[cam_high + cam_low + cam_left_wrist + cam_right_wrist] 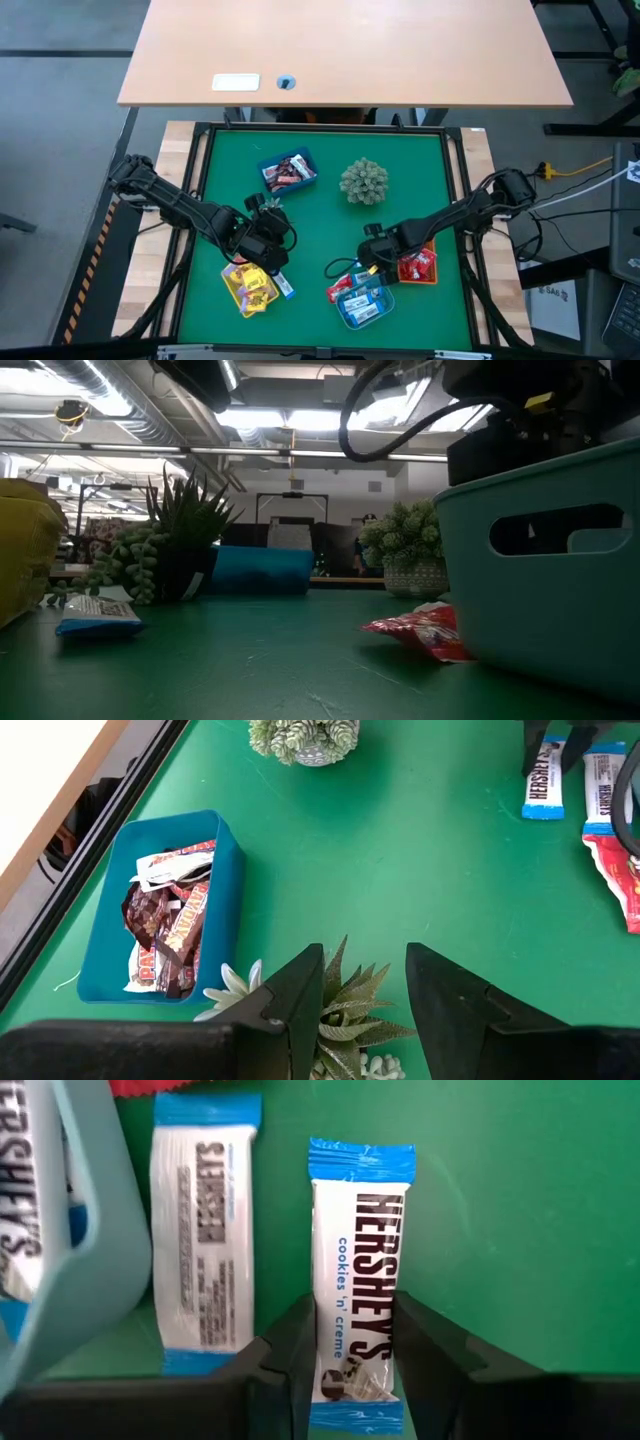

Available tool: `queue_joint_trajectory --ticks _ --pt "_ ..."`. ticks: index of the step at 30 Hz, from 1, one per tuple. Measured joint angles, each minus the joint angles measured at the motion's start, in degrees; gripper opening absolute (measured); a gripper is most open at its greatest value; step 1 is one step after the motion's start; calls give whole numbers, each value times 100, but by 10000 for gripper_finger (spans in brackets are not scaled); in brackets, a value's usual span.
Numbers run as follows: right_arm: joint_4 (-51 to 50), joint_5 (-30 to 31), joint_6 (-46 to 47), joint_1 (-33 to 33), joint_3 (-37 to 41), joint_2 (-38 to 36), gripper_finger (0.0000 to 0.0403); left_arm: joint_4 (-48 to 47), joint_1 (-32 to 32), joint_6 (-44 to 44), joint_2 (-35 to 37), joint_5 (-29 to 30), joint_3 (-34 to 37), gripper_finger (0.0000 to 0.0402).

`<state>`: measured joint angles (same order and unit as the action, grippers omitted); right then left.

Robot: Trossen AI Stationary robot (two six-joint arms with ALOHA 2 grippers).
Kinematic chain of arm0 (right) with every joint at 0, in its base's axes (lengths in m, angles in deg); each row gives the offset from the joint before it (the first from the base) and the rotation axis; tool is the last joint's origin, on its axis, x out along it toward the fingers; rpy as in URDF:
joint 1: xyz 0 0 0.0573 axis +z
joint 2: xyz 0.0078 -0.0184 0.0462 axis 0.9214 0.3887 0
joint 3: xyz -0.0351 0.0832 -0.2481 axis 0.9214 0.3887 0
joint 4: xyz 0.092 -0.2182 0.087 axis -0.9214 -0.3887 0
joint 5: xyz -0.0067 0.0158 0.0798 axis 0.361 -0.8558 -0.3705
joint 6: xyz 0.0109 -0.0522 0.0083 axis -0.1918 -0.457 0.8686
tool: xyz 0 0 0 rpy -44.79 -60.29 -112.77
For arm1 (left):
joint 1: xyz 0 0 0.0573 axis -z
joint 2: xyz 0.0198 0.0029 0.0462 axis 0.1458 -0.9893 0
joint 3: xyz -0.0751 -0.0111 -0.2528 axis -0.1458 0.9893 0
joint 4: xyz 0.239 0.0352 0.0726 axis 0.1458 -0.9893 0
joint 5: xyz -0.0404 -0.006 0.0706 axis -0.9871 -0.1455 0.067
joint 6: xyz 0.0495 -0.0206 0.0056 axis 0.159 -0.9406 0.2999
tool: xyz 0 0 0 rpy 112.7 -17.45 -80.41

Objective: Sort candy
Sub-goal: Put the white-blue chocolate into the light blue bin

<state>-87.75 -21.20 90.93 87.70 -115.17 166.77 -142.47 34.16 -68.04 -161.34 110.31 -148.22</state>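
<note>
A blue-and-white candy bar (358,1250) lies flat on the green mat beside the teal tray (362,308), and my right gripper (352,1306) is shut on it. A second blue-and-white candy (205,1240) lies next to it. A red candy (425,630) rests against the teal tray's wall. My left gripper (365,990) hangs open above a spiky green plant (345,1010), touching nothing. The blue tray (225,870) holds dark brown candy, the yellow tray (248,288) yellow candy and the orange tray (420,266) red candy. My right gripper pinches the blue-and-white candy bar between its two fingers by its two long edges (322,1330), on the half with the printed biscuit picture. The fingers come steeply from above and lie across the bar. The bar lies flat on the mat.
A round pale plant (363,181) stands at the mat's far middle. One blue-and-white candy (286,288) lies beside the yellow tray. The mat's raised black frame (200,200) borders the work area. Open green mat lies between the two arms.
</note>
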Motion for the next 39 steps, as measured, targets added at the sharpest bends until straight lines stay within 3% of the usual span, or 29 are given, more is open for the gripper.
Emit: queue_joint_trajectory --ticks 11,24,30,39 --pt "-50 -2 0 0 -202 -119 115 2 2 -2 0 0 0 130" --pt "-1702 81 -147 128 -1849 -138 115 5 0 -4 0 0 0 130" --pt "-1745 -235 -147 525 -2260 -140 115 7 0 -4 0 0 0 130" --pt "-1765 -683 437 985 -2275 -140 115 9 0 -4 0 2 0 130"
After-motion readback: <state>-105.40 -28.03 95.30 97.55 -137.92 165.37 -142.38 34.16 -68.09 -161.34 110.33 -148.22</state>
